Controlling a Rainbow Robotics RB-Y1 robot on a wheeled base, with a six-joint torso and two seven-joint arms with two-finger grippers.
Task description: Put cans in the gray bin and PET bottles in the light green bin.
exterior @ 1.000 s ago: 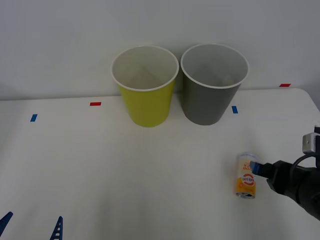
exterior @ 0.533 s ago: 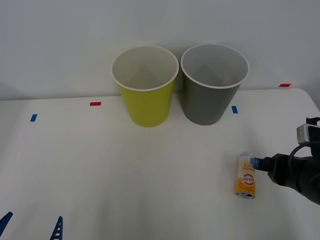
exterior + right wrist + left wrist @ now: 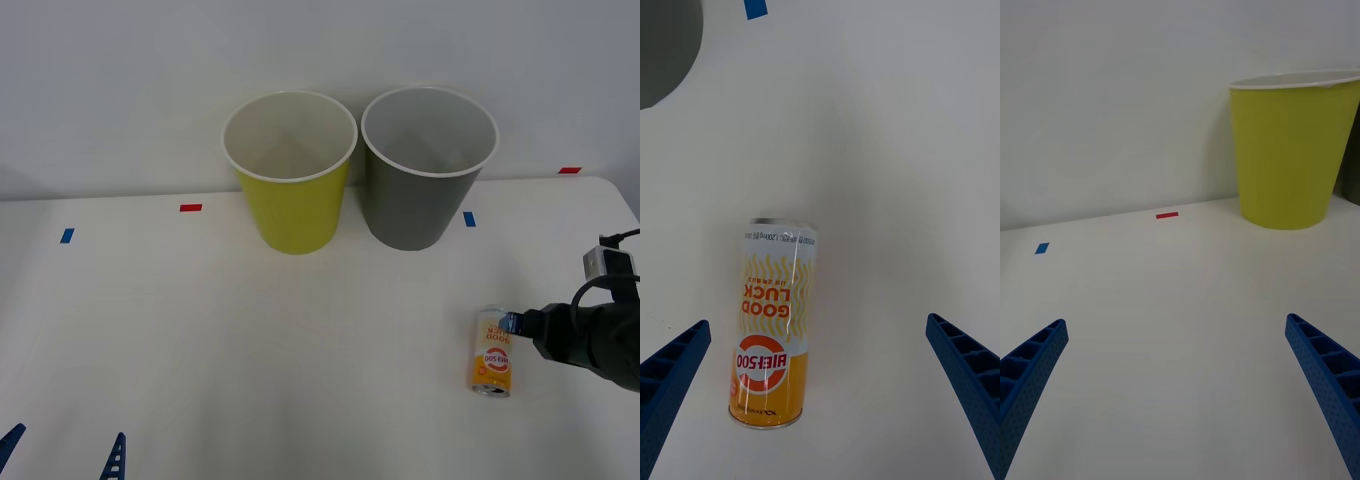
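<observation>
While the can (image 3: 493,351) lay on its side on the white bench (image 3: 250,350), its long axis ran toward the back wall, the white end pointing at the bins and the orange end toward the robot. The right gripper (image 3: 820,375) hovered just beside it with fingers (image 3: 674,367) spread wide, not touching. Well behind stood the gray bin (image 3: 425,170) and light green bin (image 3: 292,175), side by side, with bare bench between; the left gripper (image 3: 1180,390) hung spread at the near left.

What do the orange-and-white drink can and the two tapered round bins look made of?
Orange-and-white drink can: likely thin metal, with bare silver end rims and a glossy printed wrap showing a highlight streak.
Gray bin and yellow-green bin: matte, uniform colour, thin white rims; probably plastic, possibly coated paper.
</observation>
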